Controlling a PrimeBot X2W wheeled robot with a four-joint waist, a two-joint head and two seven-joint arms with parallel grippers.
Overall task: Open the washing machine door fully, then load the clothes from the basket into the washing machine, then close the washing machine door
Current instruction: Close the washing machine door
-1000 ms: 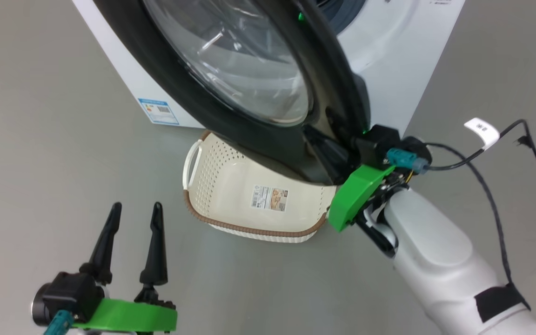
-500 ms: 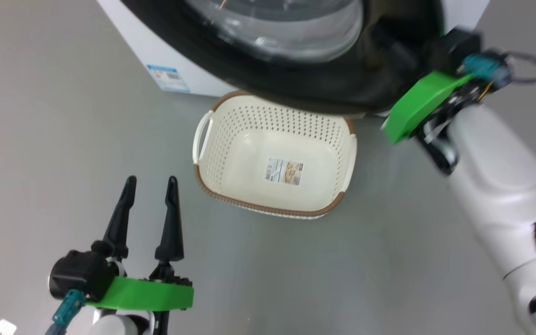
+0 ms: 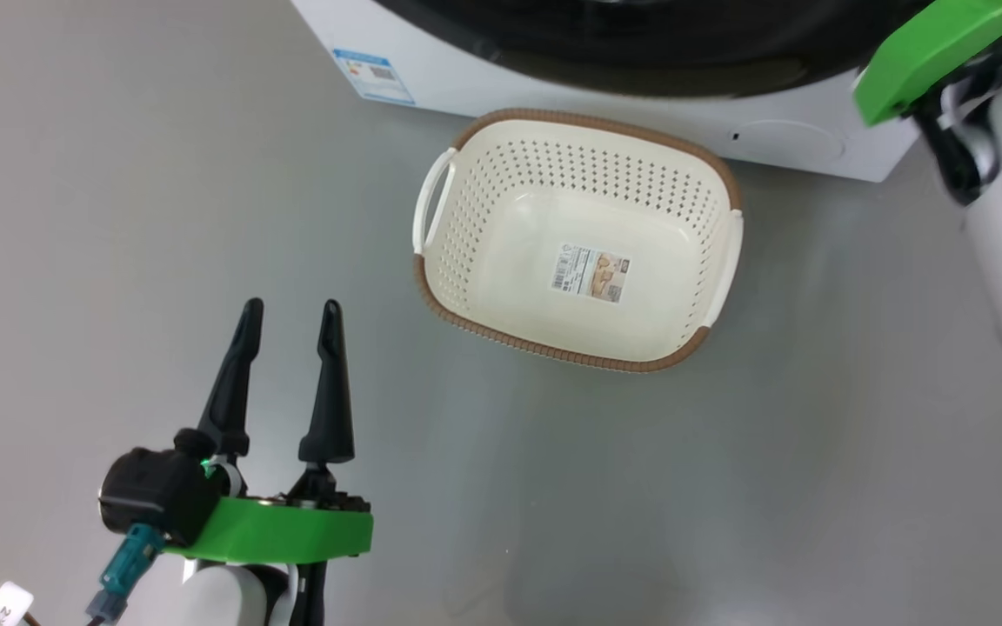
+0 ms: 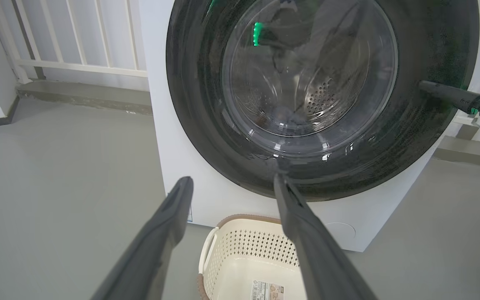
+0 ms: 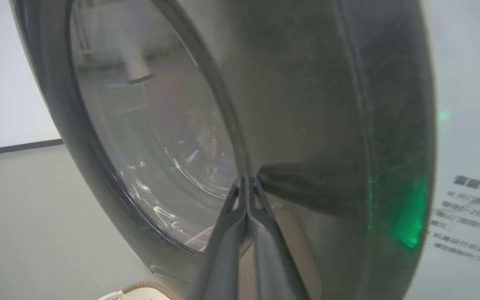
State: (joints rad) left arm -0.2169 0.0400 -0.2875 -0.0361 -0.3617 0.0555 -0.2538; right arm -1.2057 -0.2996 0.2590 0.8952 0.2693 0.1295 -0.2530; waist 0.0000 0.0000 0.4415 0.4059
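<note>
While the left hand (image 3: 291,306) hovered over the grey floor (image 3: 118,217) with its two dark fingers spread apart and nothing between them, the right hand (image 5: 246,180) was closed. Its fingertips were pressed together against the glossy black rim of the washing machine door (image 4: 198,104), between the glass bowl (image 4: 306,75) and the door's outer edge. Ahead of the left hand and off to its right, the basket (image 3: 553,350) sat on the floor, apart from the fingers, with a label (image 3: 592,273) on its bottom. Beyond the basket from that hand stood the washing machine (image 4: 169,137), its door facing the left fingertips and well apart from them. Through the glass the perforated drum (image 4: 321,96) showed dimly. Seen from the left wrist, the door looked flush with the white front, though whether it was latched could not be told.
</note>
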